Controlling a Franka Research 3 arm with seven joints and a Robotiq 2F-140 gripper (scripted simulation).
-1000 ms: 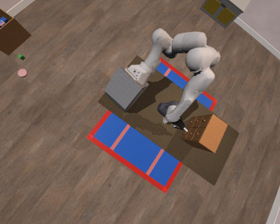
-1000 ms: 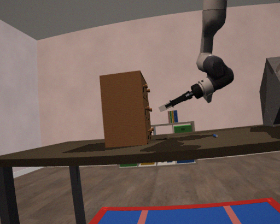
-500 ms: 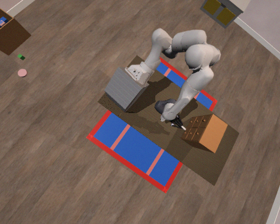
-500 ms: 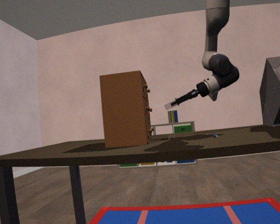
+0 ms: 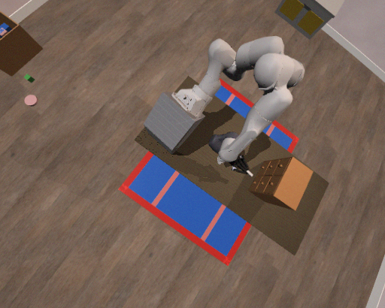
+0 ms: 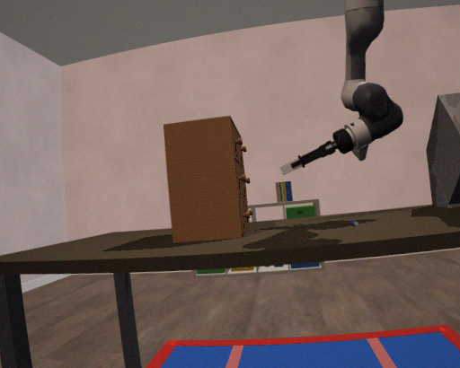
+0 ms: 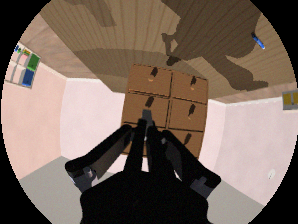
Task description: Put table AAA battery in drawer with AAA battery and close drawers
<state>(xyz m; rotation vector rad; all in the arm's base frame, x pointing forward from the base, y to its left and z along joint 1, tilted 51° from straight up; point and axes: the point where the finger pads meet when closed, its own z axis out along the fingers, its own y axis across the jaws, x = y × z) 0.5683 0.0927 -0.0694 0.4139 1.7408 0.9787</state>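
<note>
The small wooden chest stands on the table with all its knobbed drawers pushed in; it also shows in the side view and the wrist view. My gripper is shut and empty, held in the air a short way in front of the chest's drawer fronts, pointing at them; it also shows in the overhead view and the wrist view. The AAA battery, small and blue, lies on the table away from the chest, towards the arm's base; the wrist view shows it too.
A grey block carries the arm's base at the table's far end. A blue and red mat lies on the floor beside the table. A low shelf with books stands by the back wall.
</note>
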